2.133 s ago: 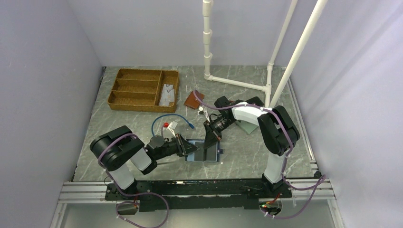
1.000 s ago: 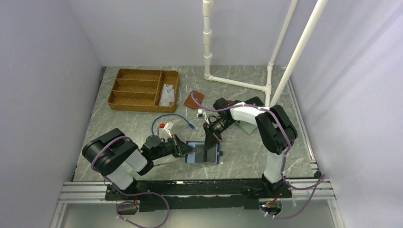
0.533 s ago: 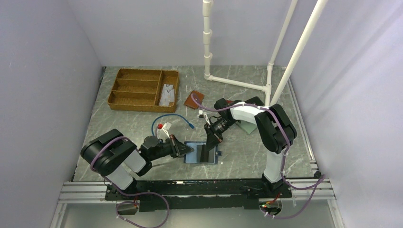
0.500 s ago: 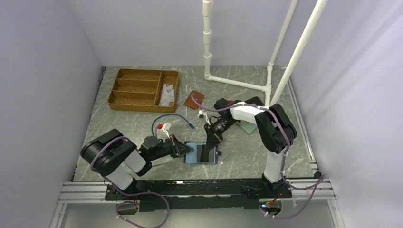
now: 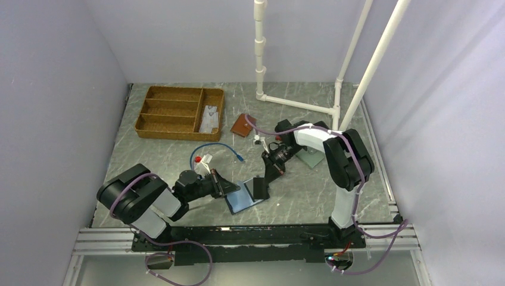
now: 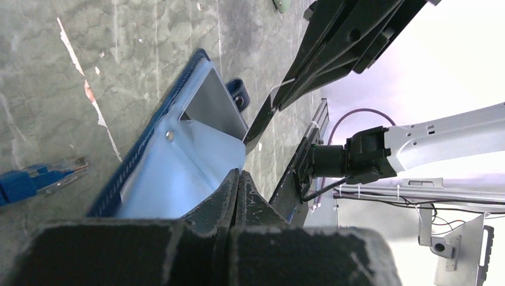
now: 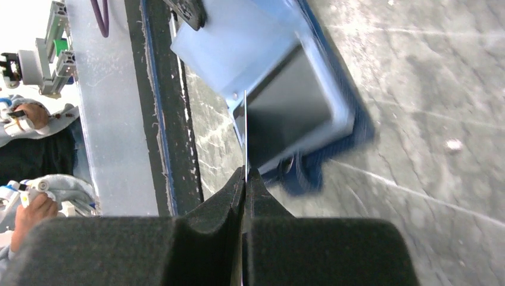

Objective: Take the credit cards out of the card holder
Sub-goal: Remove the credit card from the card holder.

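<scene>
My left gripper (image 6: 237,179) pinches the card holder (image 6: 178,173) by its flap. My right gripper (image 7: 245,174) is clamped on the dark credit card (image 5: 260,189), fully out of the holder.

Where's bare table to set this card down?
Bare marble right of the card holder, toward the right arm's base; also between the wicker tray and the left arm. Crowded behind it: blue cable, brown wallet.
</scene>
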